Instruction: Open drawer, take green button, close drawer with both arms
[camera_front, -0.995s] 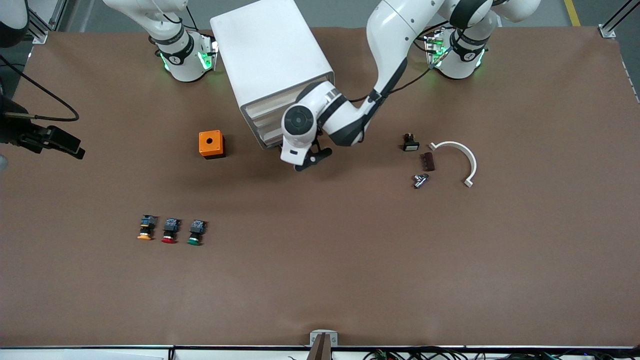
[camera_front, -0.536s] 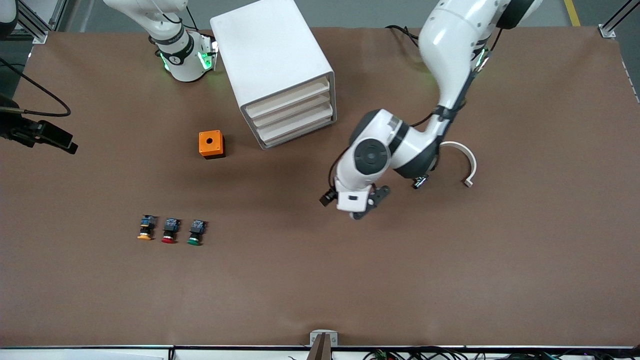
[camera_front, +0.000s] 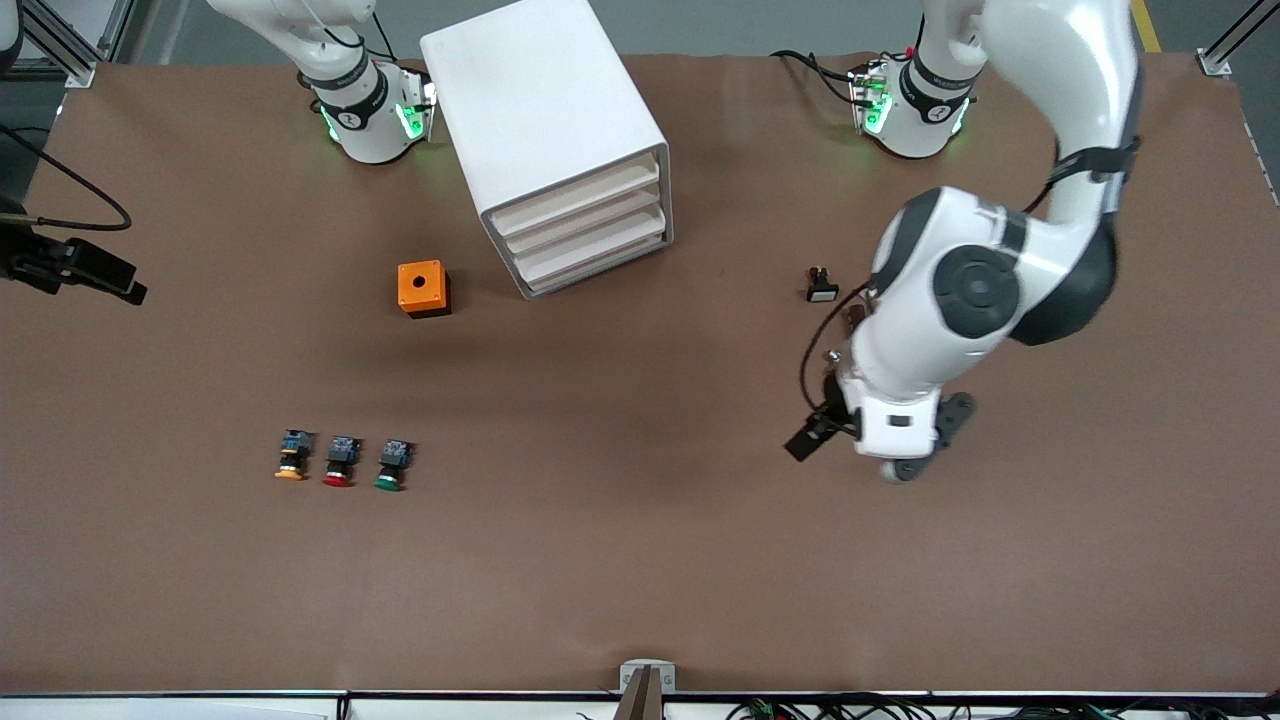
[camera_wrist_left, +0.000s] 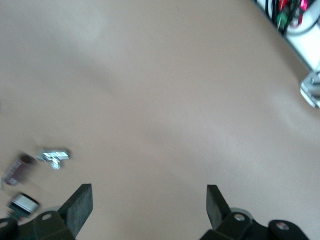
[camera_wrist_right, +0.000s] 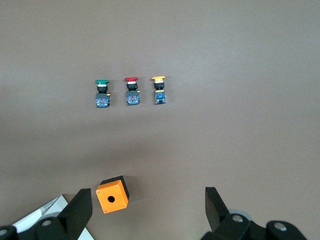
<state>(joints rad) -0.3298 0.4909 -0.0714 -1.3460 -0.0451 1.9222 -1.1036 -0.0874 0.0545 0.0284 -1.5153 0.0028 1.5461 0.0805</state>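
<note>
The white cabinet (camera_front: 545, 110) stands near the right arm's base, and all its drawers are shut, including the lower two (camera_front: 592, 255). The green button (camera_front: 390, 468) lies on the table in a row with a red-capped one (camera_front: 338, 464) and a yellow-capped one (camera_front: 290, 460), nearer the front camera than the orange box (camera_front: 423, 288). It also shows in the right wrist view (camera_wrist_right: 101, 93). My left gripper (camera_wrist_left: 148, 197) is open and empty over bare table, beside some small parts. My right gripper (camera_wrist_right: 148, 200) is open and empty, high over the table.
A black-and-white switch (camera_front: 822, 285), a brown piece (camera_front: 853, 318) and a metal piece (camera_wrist_left: 55, 155) lie toward the left arm's end, partly under the left arm. Nothing hangs at the right arm's end.
The left arm swung away from in front of the cabinet's drawers, toward its own end of the table and nearer the front camera. The drawers stay shut. The buttons have not moved.
</note>
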